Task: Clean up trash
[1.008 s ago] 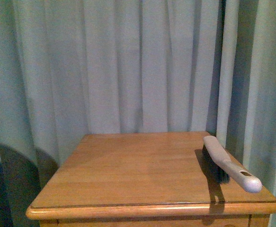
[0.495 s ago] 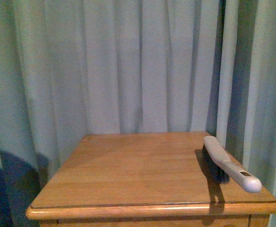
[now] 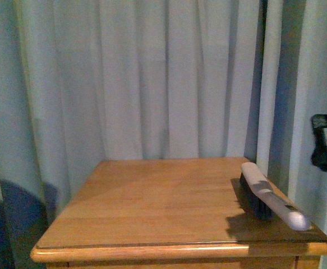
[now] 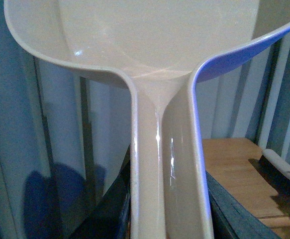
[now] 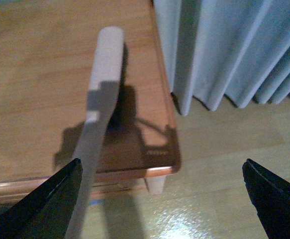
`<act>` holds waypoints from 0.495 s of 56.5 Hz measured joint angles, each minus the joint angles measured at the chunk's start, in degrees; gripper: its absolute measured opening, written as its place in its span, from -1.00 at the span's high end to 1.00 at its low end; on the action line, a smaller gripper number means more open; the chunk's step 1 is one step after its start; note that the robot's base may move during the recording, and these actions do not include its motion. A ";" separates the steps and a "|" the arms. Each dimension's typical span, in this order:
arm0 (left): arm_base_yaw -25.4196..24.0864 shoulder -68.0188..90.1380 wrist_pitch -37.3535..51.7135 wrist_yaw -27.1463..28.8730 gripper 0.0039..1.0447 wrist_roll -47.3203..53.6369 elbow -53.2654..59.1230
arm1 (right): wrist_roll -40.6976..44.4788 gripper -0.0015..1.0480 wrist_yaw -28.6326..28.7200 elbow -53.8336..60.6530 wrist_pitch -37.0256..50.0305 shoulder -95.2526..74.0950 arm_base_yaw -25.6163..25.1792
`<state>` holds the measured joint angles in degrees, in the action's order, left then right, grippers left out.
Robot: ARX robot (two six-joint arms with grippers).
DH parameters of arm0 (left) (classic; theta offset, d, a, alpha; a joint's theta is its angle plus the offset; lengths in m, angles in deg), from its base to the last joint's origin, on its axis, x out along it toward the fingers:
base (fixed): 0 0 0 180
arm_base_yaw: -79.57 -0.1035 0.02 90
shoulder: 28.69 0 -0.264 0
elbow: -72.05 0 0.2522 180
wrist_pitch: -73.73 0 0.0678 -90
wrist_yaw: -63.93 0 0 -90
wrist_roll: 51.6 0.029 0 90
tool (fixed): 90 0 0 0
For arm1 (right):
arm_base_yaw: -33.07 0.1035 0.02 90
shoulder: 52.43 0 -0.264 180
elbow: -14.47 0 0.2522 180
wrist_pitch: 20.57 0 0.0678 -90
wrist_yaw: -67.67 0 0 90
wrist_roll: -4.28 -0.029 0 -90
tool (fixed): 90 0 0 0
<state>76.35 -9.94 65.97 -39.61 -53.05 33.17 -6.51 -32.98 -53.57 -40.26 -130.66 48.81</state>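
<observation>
trash: not in sight in any view, so I can't judge its feel | left gripper [image 4: 169, 214] clamped round the dustpan [image 4: 135, 35] handle | right gripper [image 5: 162, 179] spread wide, empty, above the brush [image 3: 267, 196] at the table [image 3: 152, 196] edge — its stiff pale handle looks the likely place to grip

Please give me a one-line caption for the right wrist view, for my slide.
Open right gripper hovering over the brush at the edge of the wooden table.
</observation>
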 joint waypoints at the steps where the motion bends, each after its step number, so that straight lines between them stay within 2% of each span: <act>1: -0.02 0.00 0.00 0.00 0.48 0.00 0.00 | -0.85 -0.86 0.04 -0.90 -0.63 -1.16 0.59; 13: 0.00 0.00 0.00 0.00 0.48 0.00 0.00 | -8.66 -0.86 0.31 -6.05 -4.72 -10.32 4.85; 28: -0.02 0.00 0.00 0.00 0.48 0.00 0.00 | -15.30 -0.86 0.72 -9.11 -2.47 -18.75 5.27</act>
<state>76.33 -9.94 65.97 -39.61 -53.05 33.17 -21.80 -32.26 -62.68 -42.73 -149.42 54.08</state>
